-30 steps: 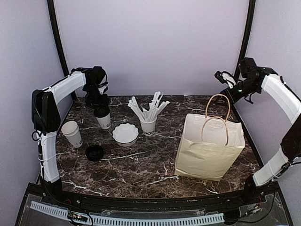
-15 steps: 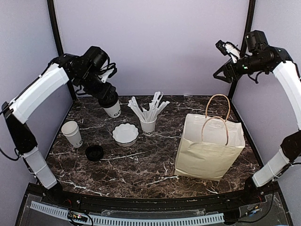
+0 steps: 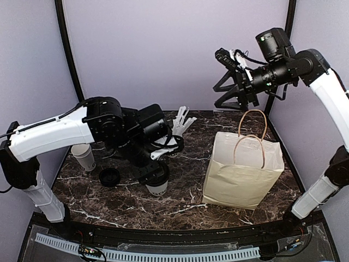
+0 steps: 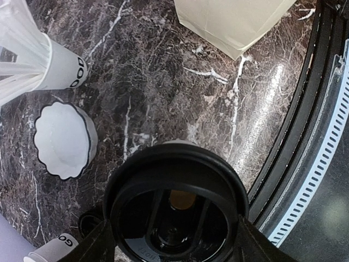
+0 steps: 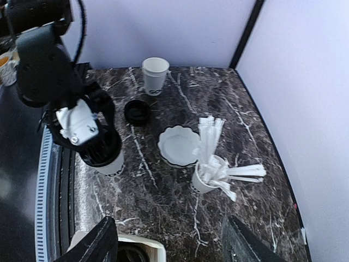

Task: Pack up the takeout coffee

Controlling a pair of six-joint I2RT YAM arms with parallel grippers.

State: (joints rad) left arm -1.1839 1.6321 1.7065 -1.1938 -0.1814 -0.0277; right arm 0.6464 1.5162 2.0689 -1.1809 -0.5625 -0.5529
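Note:
My left gripper (image 3: 155, 179) is shut on one takeout coffee (image 4: 174, 204), a white paper cup with a black lid, gripped at the lid rim. It hangs low over the front middle of the table, left of the paper bag (image 3: 242, 169). Its base does not touch the marble. A second takeout coffee cup (image 3: 84, 155) stands lidless at the left, and a loose black lid (image 3: 109, 176) lies just in front of it. My right gripper (image 3: 226, 82) is open and empty, high above the bag's left side.
A white scalloped bowl (image 5: 179, 144) and a small cup of wrapped straws (image 5: 207, 174) stand mid-table behind the held cup. The left arm covers the bowl in the top view. The bag's handles (image 3: 253, 131) stand upright. The table's black front rail (image 4: 305, 136) runs close to the cup.
My left arm has lifted the lidded cup from the back left and swung it forward to the front middle. The right arm has risen and moved left, over the bag.

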